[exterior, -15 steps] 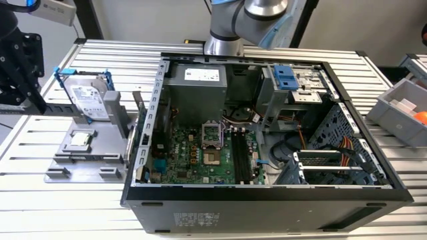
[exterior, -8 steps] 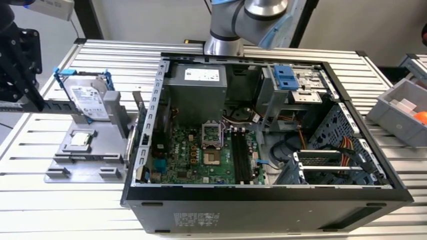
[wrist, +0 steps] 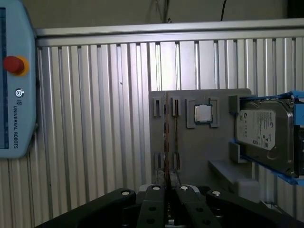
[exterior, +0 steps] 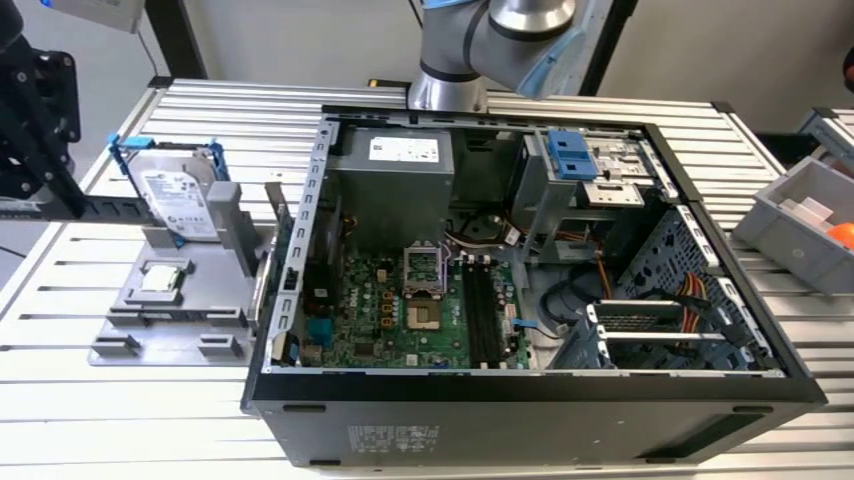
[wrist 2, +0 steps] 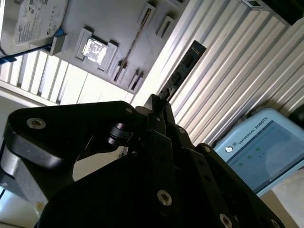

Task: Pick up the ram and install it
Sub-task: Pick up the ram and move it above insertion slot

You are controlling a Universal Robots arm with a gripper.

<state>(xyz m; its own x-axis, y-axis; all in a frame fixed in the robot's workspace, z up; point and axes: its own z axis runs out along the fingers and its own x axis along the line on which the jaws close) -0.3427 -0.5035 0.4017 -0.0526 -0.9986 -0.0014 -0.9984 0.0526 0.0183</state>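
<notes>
Pick-up stage of the memory installation. The gripper (wrist 2: 159,102) is closed narrowly on the ram (wrist 2: 183,69), which juts out from between the black fingers as a thin dark stick. In the first wrist view it appears edge-on, running in line with the narrow holders of the grey fixture plate (wrist: 190,156). Its far end is clear of the plate.

The plate lies on the ribbed aluminium table (wrist: 95,118) at the exterior view's left. It also carries the square processor chip (wrist: 203,114) and the hard drive (wrist: 259,135) in its blue frame. The open computer case (exterior: 534,385) stands to the right, well apart from the ram. Its motherboard (exterior: 387,310) is exposed, and the long black memory slots (exterior: 483,310) look unoccupied.

Judgement on technique: the fingers appear to clamp the stick near its middle, so both ends overhang. The stick should be kept square in the grip, moved slowly, and kept off the plate's holders and the case wall.

Writing: the hard drive bears a white printed label. The power supply (exterior: 400,150) in the case carries another. The pale blue teach pendant (wrist: 14,95), with its red stop button (wrist: 13,65), shows a maker's logo.
</notes>
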